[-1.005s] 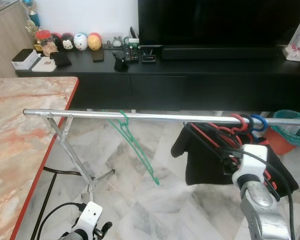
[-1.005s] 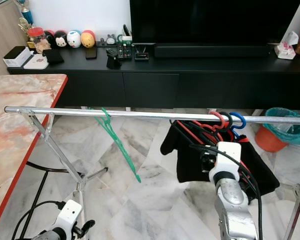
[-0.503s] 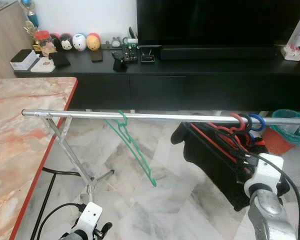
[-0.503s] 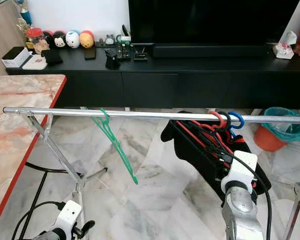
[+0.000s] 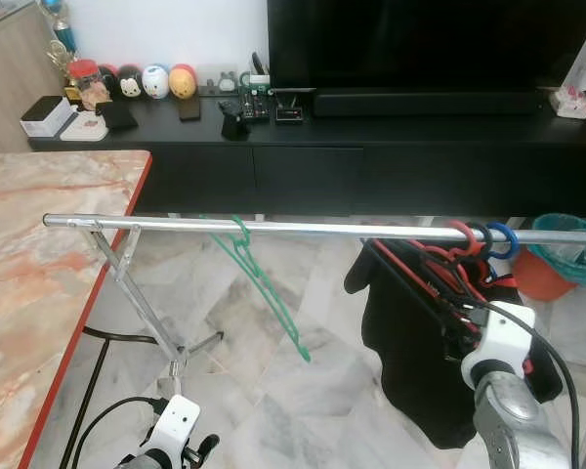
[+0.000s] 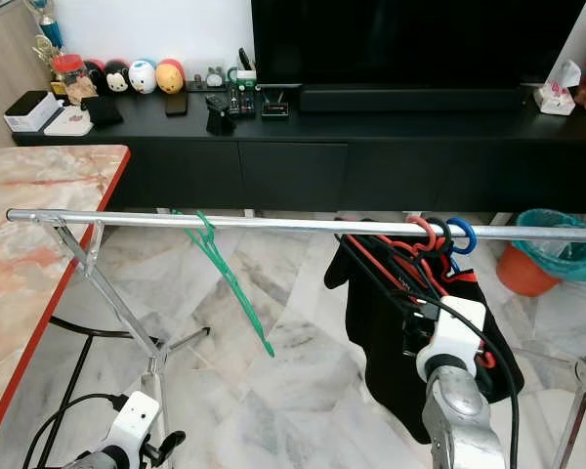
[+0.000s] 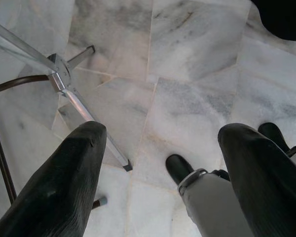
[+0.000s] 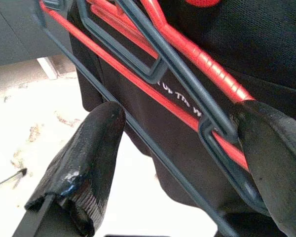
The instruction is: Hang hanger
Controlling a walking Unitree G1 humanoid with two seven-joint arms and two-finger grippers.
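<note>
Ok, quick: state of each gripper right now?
Left gripper: open, holding nothing, low over the floor.
Right gripper: open, fingers either side of the hangers, not clamped.

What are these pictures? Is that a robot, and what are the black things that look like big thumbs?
Yes, a robot that walks around a home. Two pictures come from cameras on its head, looking down at a metal clothes rail. Two come from cameras on its wrists. The big thumbs are the fingers of each pincer. The right pincer is open around some hangers carrying a black garment on the rail. The left pincer is open, low above the marble floor. A green hanger hangs by itself.
</note>
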